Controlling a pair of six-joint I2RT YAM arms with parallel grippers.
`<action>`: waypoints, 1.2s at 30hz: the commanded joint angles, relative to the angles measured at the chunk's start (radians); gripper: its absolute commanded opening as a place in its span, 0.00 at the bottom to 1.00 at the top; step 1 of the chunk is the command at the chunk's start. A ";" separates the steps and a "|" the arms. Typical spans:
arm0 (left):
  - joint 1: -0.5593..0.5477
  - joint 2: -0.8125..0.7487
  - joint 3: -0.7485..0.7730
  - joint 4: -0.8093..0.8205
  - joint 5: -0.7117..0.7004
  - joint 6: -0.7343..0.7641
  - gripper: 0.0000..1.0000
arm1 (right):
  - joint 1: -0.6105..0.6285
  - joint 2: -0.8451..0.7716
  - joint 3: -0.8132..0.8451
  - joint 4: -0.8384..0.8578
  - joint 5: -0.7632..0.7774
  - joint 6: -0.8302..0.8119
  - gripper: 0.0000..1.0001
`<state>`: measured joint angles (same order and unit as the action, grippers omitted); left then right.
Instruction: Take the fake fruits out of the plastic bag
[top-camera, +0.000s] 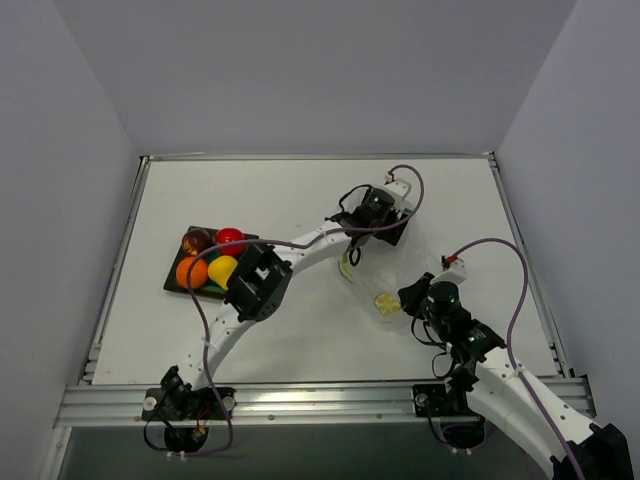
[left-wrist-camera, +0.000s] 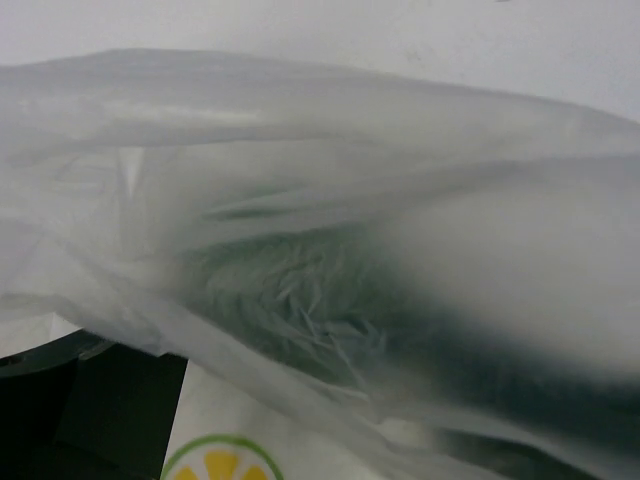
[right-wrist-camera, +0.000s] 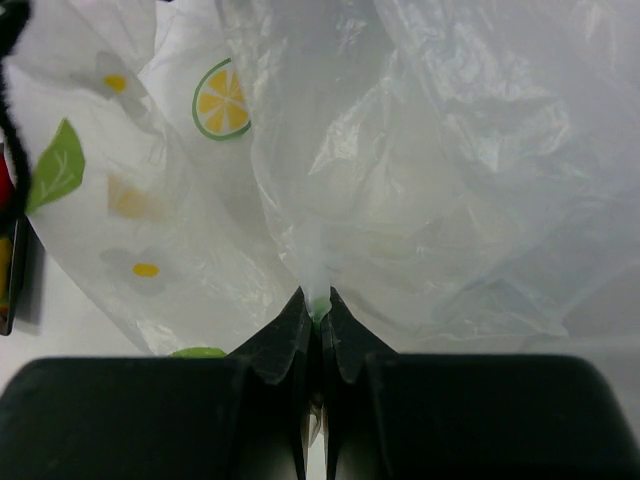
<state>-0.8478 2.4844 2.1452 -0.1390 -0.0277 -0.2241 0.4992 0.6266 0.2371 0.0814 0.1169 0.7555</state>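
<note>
The clear plastic bag (top-camera: 370, 282) with lemon-slice prints lies crumpled mid-table between both grippers. My right gripper (right-wrist-camera: 318, 300) is shut on a pinched fold of its film (right-wrist-camera: 330, 150); in the top view this gripper (top-camera: 410, 299) sits at the bag's right edge. My left gripper (top-camera: 365, 232) is at the bag's far end. Its wrist view is filled with blurred film (left-wrist-camera: 300, 180) over a dark greenish patch, and its fingers are hidden. Several fake fruits sit on the dark tray (top-camera: 176, 285): a red ball (top-camera: 230, 238), a dark red-brown ball (top-camera: 197, 240), an orange one (top-camera: 191, 271), a yellow one (top-camera: 223, 267).
The tray stands at the left of the white table. The left arm's elbow (top-camera: 258, 282) hangs just right of the tray. Raised rails (top-camera: 120, 260) border the table's sides, and grey walls stand around it.
</note>
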 joint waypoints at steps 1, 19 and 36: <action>-0.017 -0.236 -0.105 0.165 0.087 -0.037 0.52 | 0.007 0.033 0.011 0.056 0.059 -0.001 0.00; -0.016 -0.522 -0.305 -0.321 0.099 0.034 0.48 | -0.014 0.203 0.195 0.152 0.242 -0.079 0.00; -0.016 -0.797 -0.583 0.007 0.276 0.023 0.33 | -0.223 0.305 0.208 0.222 0.130 -0.097 0.00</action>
<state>-0.8665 1.8317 1.5627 -0.3103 0.1848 -0.1627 0.2867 0.9276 0.4580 0.2398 0.2420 0.6685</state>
